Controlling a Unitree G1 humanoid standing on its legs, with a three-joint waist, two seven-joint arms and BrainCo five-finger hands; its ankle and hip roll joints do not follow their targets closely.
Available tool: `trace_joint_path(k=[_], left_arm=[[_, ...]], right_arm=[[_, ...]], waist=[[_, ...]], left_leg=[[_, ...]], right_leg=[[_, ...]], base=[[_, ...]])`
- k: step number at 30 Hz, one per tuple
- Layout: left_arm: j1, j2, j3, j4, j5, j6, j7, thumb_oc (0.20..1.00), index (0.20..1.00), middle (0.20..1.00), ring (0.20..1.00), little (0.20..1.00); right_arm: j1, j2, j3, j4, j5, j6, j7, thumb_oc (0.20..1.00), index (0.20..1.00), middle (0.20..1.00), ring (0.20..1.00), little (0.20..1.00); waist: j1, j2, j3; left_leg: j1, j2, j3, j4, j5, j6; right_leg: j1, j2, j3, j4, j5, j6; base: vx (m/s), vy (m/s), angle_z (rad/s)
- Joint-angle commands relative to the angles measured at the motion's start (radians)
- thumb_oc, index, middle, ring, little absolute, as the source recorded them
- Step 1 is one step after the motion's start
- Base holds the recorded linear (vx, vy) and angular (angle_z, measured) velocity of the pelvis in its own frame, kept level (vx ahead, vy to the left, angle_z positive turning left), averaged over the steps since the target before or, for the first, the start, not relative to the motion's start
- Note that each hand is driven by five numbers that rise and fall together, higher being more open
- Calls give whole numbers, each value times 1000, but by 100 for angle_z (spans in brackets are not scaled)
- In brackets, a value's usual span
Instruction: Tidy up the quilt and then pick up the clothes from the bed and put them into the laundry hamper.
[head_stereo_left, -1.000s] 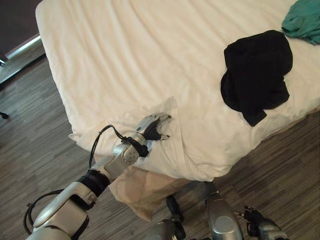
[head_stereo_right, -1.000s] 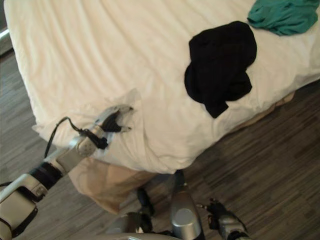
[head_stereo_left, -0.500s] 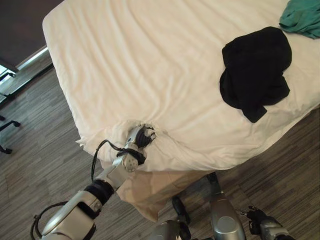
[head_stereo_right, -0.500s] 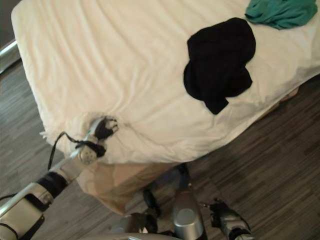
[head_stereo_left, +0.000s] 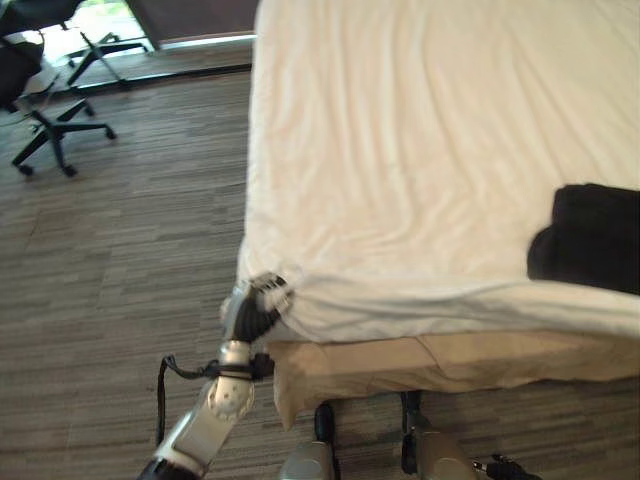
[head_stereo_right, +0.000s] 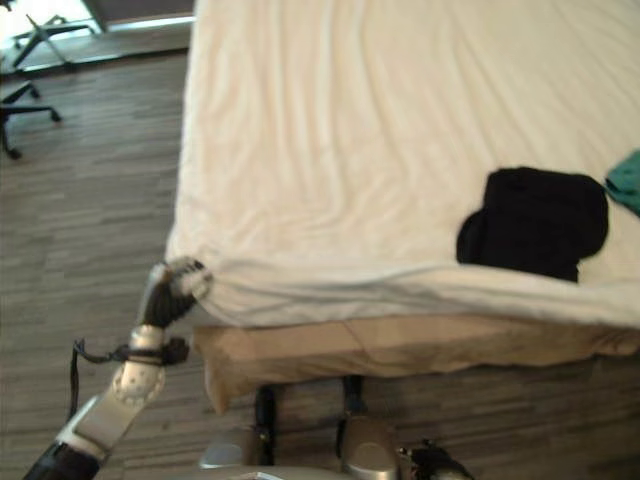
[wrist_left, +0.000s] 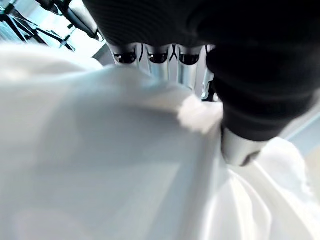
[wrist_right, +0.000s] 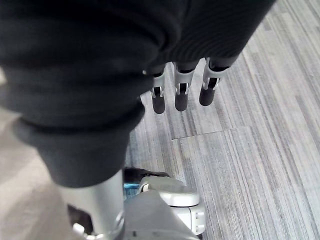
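Observation:
The white quilt (head_stereo_left: 420, 150) lies spread over the bed, its near left corner held up at the bed's corner. My left hand (head_stereo_left: 255, 308) is shut on that corner, and in the left wrist view its thumb (wrist_left: 240, 145) and fingers (wrist_left: 160, 60) pinch the white cloth. A black garment (head_stereo_right: 535, 222) lies on the quilt near the front edge at the right. The edge of a teal garment (head_stereo_right: 627, 180) shows just beyond it. My right hand (wrist_right: 180, 97) hangs over the floor with relaxed fingers that hold nothing.
The beige bed base (head_stereo_left: 420, 362) shows under the quilt's front edge. A black office chair (head_stereo_left: 45, 95) stands on the grey wood floor (head_stereo_left: 110, 260) at the far left, near a window.
The camera has swung left. My left hand has drawn the quilt corner slightly up and outward to the bed's corner, and the folded flap is now flattened.

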Motion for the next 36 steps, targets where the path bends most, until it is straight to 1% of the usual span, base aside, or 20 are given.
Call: trace_joint_path(k=[1,3,4,8,11,14,17,19,21,22,23,26,27,29,31,32,33,34,35,36], left_arm=[[-22,36,-60,-14,63,-73,16,1000,1000,1000,1000,1000],[11,60,-122,20,108,-79,98,1000,1000,1000,1000,1000],[21,69,-151,49,84,-62,153,1000,1000,1000,1000,1000],[51,52,-165,129,-81,31,196,1000,1000,1000,1000,1000],[130,-149,-100,521,-509,148,194,1000,1000,1000,1000,1000],[155,-350,84,997,-554,61,90,1000,1000,1000,1000,1000],[140,-425,191,1199,-612,126,55,1000,1000,1000,1000,1000],[136,-451,278,1260,-731,174,5,1000,1000,1000,1000,1000],[130,-453,304,1266,-681,167,-9,1000,1000,1000,1000,1000],[126,-452,313,1267,-622,156,-31,1000,1000,1000,1000,1000],[126,-451,314,1267,-618,154,-33,1000,1000,1000,1000,1000],[118,-424,311,1241,-562,118,-69,1000,1000,1000,1000,1000],[116,-395,319,1230,-550,110,-89,1000,1000,1000,1000,1000],[120,-373,326,1219,-545,99,-97,1000,1000,1000,1000,1000],[134,-344,341,1195,-548,99,-119,1000,1000,1000,1000,1000],[140,-336,347,1189,-548,100,-128,1000,1000,1000,1000,1000],[185,-314,385,1148,-562,112,-161,1000,1000,1000,1000,1000],[191,-313,389,1143,-565,115,-166,1000,1000,1000,1000,1000],[207,-313,401,1129,-570,128,-177,1000,1000,1000,1000,1000],[213,-316,404,1126,-569,131,-180,1000,1000,1000,1000,1000]], right_arm=[[-36,22,30,41,41,-5,13,1000,1000,1000,1000,1000],[-57,17,40,47,42,-3,12,1000,1000,1000,1000,1000],[-66,16,52,52,51,-4,11,1000,1000,1000,1000,1000],[-79,26,63,61,80,-13,7,1000,1000,1000,1000,1000],[-80,49,50,65,111,-13,1,1000,1000,1000,1000,1000],[-76,71,32,80,136,1,-13,1000,1000,1000,1000,1000],[-58,88,-6,92,190,28,-38,1000,1000,1000,1000,1000],[-19,95,-73,108,267,51,-53,1000,1000,1000,1000,1000],[0,101,-109,114,349,43,-70,501,501,501,501,501],[17,98,-144,114,418,17,-82,200,200,200,200,200],[19,98,-147,113,424,13,-81,200,200,200,200,200],[65,38,-236,37,388,-150,-148,200,200,200,200,200],[78,-4,-255,-64,330,-218,-222,200,200,200,200,200],[91,-42,-260,-197,275,-237,-304,200,200,200,200,200],[118,-98,-266,-464,159,-169,-435,200,200,200,200,200],[129,-109,-272,-511,129,-180,-452,200,200,200,200,200],[196,-197,-349,-878,17,-81,-446,200,200,200,200,200],[207,-207,-362,-914,8,-95,-429,200,200,200,200,200],[235,-260,-411,-1102,18,-28,-370,200,200,200,200,200],[244,-279,-427,-1162,19,-18,-341,200,200,200,200,200]], waist=[[5,14,-2],[13,21,-6],[15,23,-8],[27,28,-11],[43,21,-14],[44,11,-19],[33,-1,-29],[10,-18,-42],[0,-26,-47],[-10,-34,-53],[-10,-34,-53],[-35,-67,-65],[-43,-90,-67],[-51,-107,-67],[-67,-129,-68],[-71,-134,-68],[-104,-151,-69],[-108,-152,-69],[-122,-153,-71],[-126,-153,-72]], left_leg=[[-87,9,-55,9,45,3],[-79,5,-50,6,44,4],[-73,5,-47,4,42,5],[-61,2,-45,3,42,5],[-52,-1,-55,2,48,4],[-53,1,-63,4,65,1],[-39,7,-63,1,67,1],[-19,12,-46,1,59,0],[-10,16,-34,1,56,-2],[0,19,-25,1,53,-3],[1,20,-24,1,52,-3],[27,33,0,4,42,-4],[34,44,5,12,36,-2],[39,50,7,16,32,0],[41,56,12,18,28,2],[43,57,13,18,27,2],[52,60,24,16,25,7],[54,61,26,16,24,7],[59,61,32,14,23,6],[61,61,34,12,22,6]], right_leg=[[80,-71,15,21,-94,86],[92,-72,7,15,-94,89],[98,-71,5,12,-94,89],[112,-74,-4,5,-91,95],[121,-77,-24,6,-87,98],[117,-78,-32,17,-80,94],[124,-75,-24,18,-80,91],[133,-74,-8,10,-74,93],[136,-74,1,7,-71,95],[140,-73,9,4,-68,97],[141,-73,10,4,-68,97],[153,-65,35,-2,-61,107],[160,-59,45,-3,-58,112],[164,-53,49,-3,-56,116],[163,-48,56,-4,-54,119],[163,-46,59,-4,-53,120],[159,-37,80,-4,-50,125],[158,-36,83,-4,-50,125],[157,-34,95,-4,-51,128],[156,-33,99,-4,-51,130]], base=[[45,102,27],[48,95,23],[41,72,12],[45,21,3],[43,-74,11],[42,-87,9],[86,-69,6],[122,-77,8],[70,-51,-7],[42,-34,-12],[76,-87,-27],[69,-166,-28],[43,-197,-31],[13,-167,-36],[-12,-112,-14],[-15,-44,-21],[-8,6,-38],[2,65,-49],[8,79,-43],[15,119,-28]])
